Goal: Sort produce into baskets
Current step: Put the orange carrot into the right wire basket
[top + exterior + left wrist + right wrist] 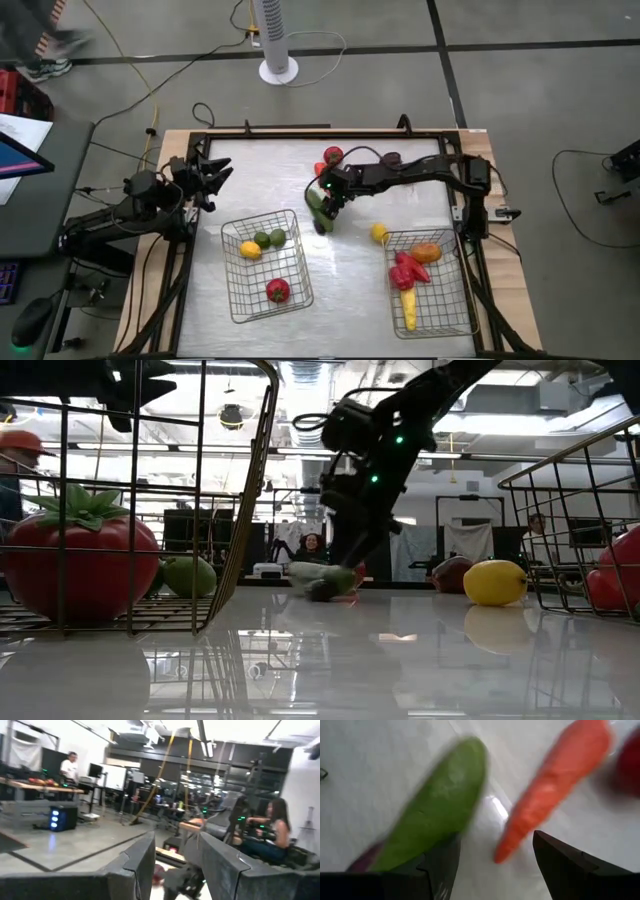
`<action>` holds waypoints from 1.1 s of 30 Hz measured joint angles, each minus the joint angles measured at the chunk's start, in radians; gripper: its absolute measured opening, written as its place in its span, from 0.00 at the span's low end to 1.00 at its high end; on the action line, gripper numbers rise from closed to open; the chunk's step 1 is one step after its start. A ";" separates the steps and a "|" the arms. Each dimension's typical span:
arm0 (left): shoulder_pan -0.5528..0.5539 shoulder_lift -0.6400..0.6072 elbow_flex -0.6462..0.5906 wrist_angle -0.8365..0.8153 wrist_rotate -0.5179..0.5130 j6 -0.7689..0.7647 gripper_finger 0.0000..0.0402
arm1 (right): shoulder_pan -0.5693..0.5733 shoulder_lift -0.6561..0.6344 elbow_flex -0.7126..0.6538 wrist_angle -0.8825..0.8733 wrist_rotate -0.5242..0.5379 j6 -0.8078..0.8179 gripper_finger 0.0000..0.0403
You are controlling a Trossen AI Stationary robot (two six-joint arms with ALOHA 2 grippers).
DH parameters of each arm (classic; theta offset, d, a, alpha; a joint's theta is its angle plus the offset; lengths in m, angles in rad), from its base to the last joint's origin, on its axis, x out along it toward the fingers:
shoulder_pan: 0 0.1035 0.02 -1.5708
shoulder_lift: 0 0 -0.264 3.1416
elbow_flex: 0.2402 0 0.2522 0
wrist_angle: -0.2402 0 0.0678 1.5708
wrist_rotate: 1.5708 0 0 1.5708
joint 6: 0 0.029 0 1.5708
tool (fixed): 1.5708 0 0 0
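Observation:
My right gripper (pixel 325 213) is open and slants down over the table's middle, above a green cucumber (pixel 440 805) and an orange carrot (pixel 555 785) that lie side by side. One finger (pixel 440 867) stands over the cucumber's near end, and the other (pixel 565 865) is beside the carrot's tip. The left basket (pixel 236 300) holds a lemon, two limes and a tomato. The right basket (pixel 455 315) holds red peppers, an orange piece and corn. My left gripper (pixel 215 175) waits open at the table's far left. My right gripper comes slanting down from the far right, its fingers along the cucumber. One finger overlaps the cucumber's near end (pixel 422 847) in the right wrist view. I cannot tell whether it touches it. The cucumber lies partly over a dark purple piece.
A loose lemon (pixel 379 232) lies between the baskets, close to the right one. A red tomato (pixel 332 155) and a dark maroon piece (pixel 392 158) sit near the far edge. A black frame (pixel 300 132) rims the table. People sit in the room beyond.

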 joint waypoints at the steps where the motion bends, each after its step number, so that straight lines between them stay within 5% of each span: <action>1: 0.000 0.000 0.000 0.000 0.013 -0.004 0.33 | 0.001 0.015 0.008 -0.001 0.000 -0.001 0.69; 23: 0.000 0.000 0.000 -0.062 0.077 -0.055 0.33 | 0.039 -0.013 0.028 -0.025 0.004 -0.078 0.58; 33: 0.000 0.000 0.000 -0.061 0.077 -0.078 0.33 | 0.035 0.022 0.028 0.044 0.200 -0.054 0.58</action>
